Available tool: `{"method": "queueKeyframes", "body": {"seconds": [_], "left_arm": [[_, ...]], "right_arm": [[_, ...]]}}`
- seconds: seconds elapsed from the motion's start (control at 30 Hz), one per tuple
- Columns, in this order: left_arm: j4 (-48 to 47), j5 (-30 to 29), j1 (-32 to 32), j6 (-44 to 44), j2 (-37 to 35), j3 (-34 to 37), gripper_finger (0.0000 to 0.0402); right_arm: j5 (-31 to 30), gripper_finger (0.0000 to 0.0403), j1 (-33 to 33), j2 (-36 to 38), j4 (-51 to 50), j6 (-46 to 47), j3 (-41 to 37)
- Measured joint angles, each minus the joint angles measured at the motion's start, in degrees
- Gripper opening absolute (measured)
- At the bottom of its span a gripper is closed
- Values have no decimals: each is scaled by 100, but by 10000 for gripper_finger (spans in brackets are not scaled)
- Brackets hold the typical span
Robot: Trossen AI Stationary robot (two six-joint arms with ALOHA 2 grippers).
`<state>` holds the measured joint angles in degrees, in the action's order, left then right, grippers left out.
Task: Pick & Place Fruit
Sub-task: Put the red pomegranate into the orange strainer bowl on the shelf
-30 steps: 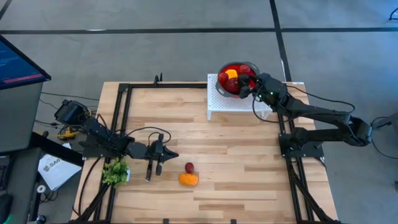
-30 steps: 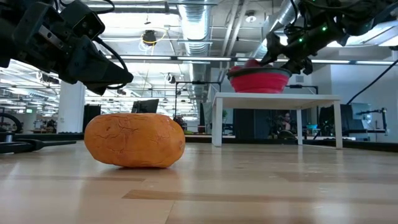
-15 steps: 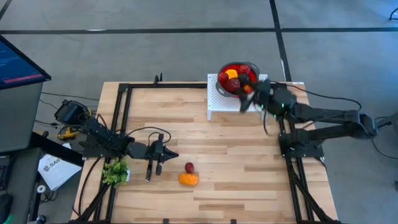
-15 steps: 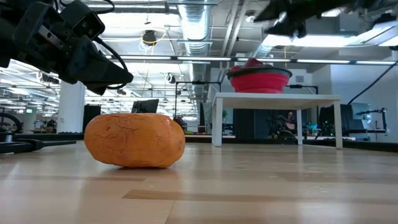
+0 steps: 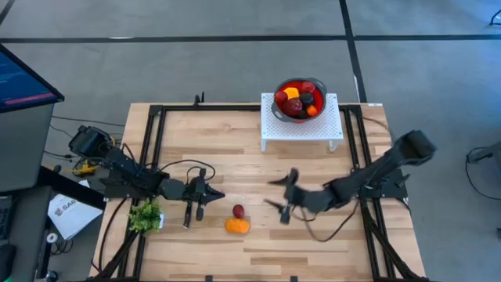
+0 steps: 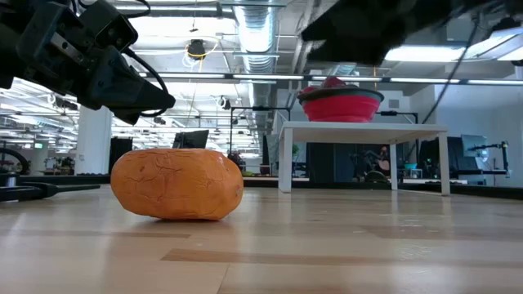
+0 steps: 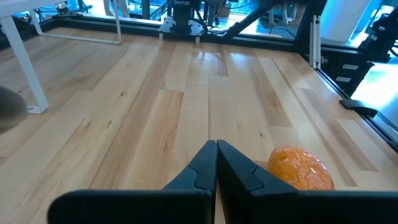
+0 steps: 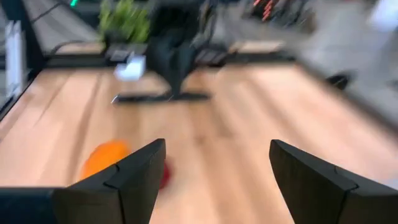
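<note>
- Progress: most of the rounded toy fruit pieces (image 5: 298,99) already lie in the red collapsible bowl (image 5: 277,88); judged from this, the task is well advanced.
- Remaining: two pieces lie on the pale wooden table (image 5: 313,243), an orange rounded fruit (image 5: 237,225) and, touching it, a small dark red fruit (image 5: 238,210).
- Container: the bowl stands on a white perforated raised stand (image 5: 270,129) at the table's far edge. It holds red, dark purple, yellow and orange pieces, heaped to about rim level.
- Right gripper (image 5: 284,199): empty, fingers spread wide, positioned above the table near the two loose fruit and facing them.
- Left gripper (image 5: 192,205): fingers pressed together, holding nothing, waiting just beside the loose fruit, near a leafy green bunch (image 5: 145,215).
</note>
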<state>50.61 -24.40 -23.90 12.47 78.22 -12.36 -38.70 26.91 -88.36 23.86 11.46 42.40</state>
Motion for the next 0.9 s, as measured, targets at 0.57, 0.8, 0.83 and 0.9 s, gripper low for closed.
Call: {"method": "queueKeyframes", "body": {"seconds": [0.57,0.8,0.83,0.9], "left_arm": [[7,0,149,21,0,0,2],[3,18,146,22,0,0,2],[3,18,146,22,0,0,2],[0,19,146,23,0,0,2]], "right_arm": [[2824,281,-1213,-3546,-5032,2952,5007],[2987,281,-1200,-4330,-6416,2972,6354],[3072,281,-1212,-4382,-6466,3020,6390],[3295,281,-1259,-4447,-6495,3077,6403]]}}
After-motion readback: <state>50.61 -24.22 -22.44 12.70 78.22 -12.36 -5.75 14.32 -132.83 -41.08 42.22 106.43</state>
